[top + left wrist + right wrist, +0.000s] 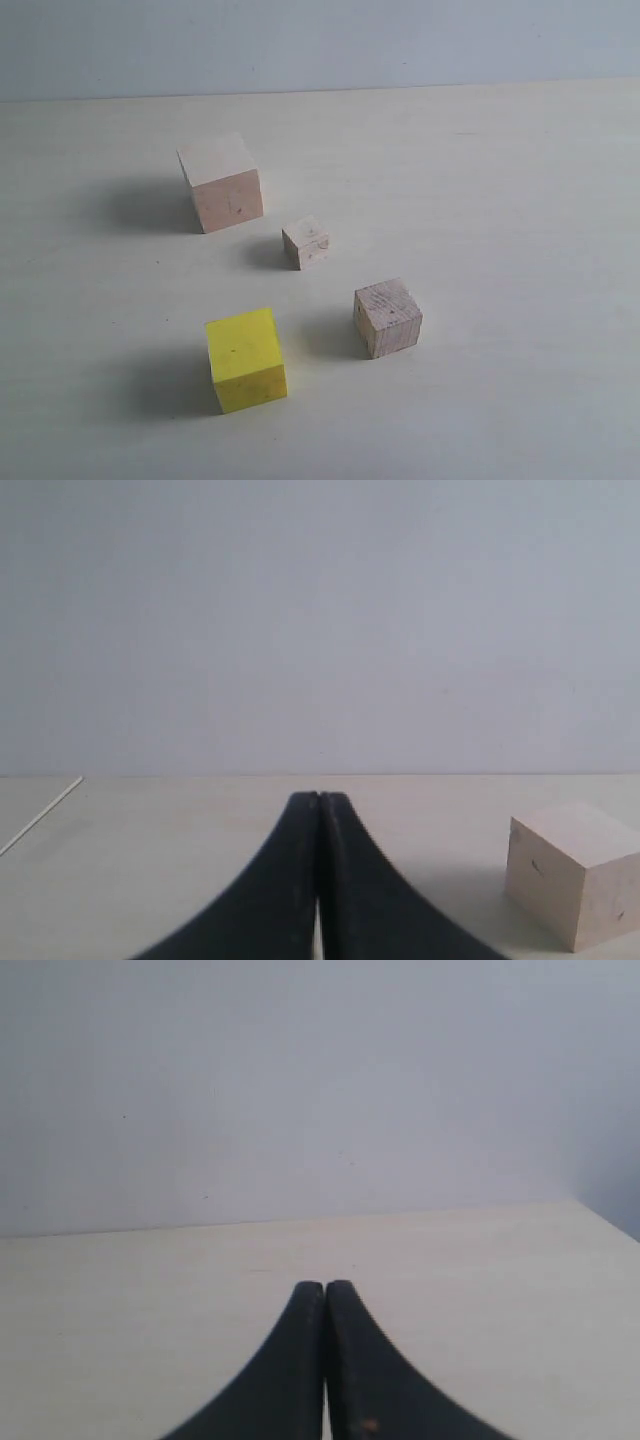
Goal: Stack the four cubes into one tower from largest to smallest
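Four cubes lie loose and well apart on a pale desk (520, 200), none stacked; the tower is not yet begun. Item one, farthest left and toward the back: largest cube (222, 185), pale pinkish wood, sitting flat, judged the base. Item two, slightly to its right and nearest the front: yellow cube (246, 360), turned a little on the desk, top face bare. Item three, near the middle: smallest cube (306, 242), pale wood. Item four, farthest right: middle cube (388, 318), grainy wood. Left hand (318, 810): fingers pressed together, holding nothing, seen only from its own wrist; the largest cube stands ahead of it and off to one side, apart from the fingertips. Right hand (325, 1295): also closed and holding nothing, facing bare desk and a plain wall (300, 1080), no cube in its sight. Judgement: the yellow cube goes next onto the largest cube. Both lie in the left half, so the left arm is probably nearer. A cube has no long axis, so the hand must widen and square up to two opposite faces.
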Robot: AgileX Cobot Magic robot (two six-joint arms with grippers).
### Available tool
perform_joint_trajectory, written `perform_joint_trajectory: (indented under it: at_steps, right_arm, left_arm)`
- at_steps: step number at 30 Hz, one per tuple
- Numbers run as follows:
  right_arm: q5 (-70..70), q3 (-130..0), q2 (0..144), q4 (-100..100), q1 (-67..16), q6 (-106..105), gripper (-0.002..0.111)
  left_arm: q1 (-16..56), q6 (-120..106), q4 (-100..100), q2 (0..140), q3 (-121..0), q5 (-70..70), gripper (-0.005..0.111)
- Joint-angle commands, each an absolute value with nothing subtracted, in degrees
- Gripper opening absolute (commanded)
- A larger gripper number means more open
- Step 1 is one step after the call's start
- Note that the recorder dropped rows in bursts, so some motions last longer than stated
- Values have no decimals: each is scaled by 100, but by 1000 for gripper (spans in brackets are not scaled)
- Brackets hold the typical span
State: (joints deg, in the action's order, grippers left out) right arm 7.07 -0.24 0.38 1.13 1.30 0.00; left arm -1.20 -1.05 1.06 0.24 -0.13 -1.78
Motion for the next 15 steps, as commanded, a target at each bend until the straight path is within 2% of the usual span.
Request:
perform_joint_trajectory:
  at_steps: [1,8,15]
  right_arm:
    - [0,0,0,252,165,57,0]
    - [-1634,0,0,445,165,0,0]
    - [-1826,-341,0,218,165,1013,0]
  left_arm:
    - [-88,-129,132,0,0,-34,0]
    - [-88,1245,100,0,0,1529,0]
    - [-88,1854,568,141,-505,928,0]
